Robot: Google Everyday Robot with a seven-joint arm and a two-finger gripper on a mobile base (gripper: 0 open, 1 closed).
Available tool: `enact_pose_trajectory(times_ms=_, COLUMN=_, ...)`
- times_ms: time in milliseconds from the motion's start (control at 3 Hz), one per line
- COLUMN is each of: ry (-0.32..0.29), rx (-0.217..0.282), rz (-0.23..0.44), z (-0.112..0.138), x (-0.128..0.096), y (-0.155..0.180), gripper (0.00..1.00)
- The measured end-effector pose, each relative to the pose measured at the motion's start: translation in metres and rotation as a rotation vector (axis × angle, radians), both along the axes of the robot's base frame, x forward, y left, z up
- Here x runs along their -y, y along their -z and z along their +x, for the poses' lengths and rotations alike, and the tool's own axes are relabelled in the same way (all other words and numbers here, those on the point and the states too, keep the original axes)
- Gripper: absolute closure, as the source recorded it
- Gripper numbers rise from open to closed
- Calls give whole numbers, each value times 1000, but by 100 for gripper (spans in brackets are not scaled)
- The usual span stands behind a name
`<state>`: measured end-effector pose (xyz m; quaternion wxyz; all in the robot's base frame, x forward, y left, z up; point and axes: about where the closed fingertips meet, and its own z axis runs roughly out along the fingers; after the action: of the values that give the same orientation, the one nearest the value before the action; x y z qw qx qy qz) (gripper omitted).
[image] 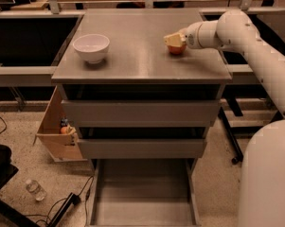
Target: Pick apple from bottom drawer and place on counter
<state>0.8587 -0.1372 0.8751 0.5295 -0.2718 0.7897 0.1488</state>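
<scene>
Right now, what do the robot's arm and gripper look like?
The arm is a thick, smooth white tube of rounded segments, with a dark seam ring at the wrist and no visible cables or markings. The gripper at its tip is pale cream, small and blunt, sitting over the far right part of the large flat grey counter.

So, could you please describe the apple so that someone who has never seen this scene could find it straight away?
Find the flat top of the grey drawer cabinet, the counter. Toward its right rear, the robot's gripper covers the top of the apple. It is small, round and red-orange, unlike the larger white bowl on the left.
</scene>
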Motion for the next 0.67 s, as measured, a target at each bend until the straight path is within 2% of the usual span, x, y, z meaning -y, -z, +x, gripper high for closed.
enact_pose_trajectory(times_ms=333, ry=0, rx=0, rz=0, z=0, x=0, y=0, gripper=19)
enact_pose_trajectory(times_ms=667, ry=0, rx=0, rz=0, z=0, x=0, y=0, gripper=0)
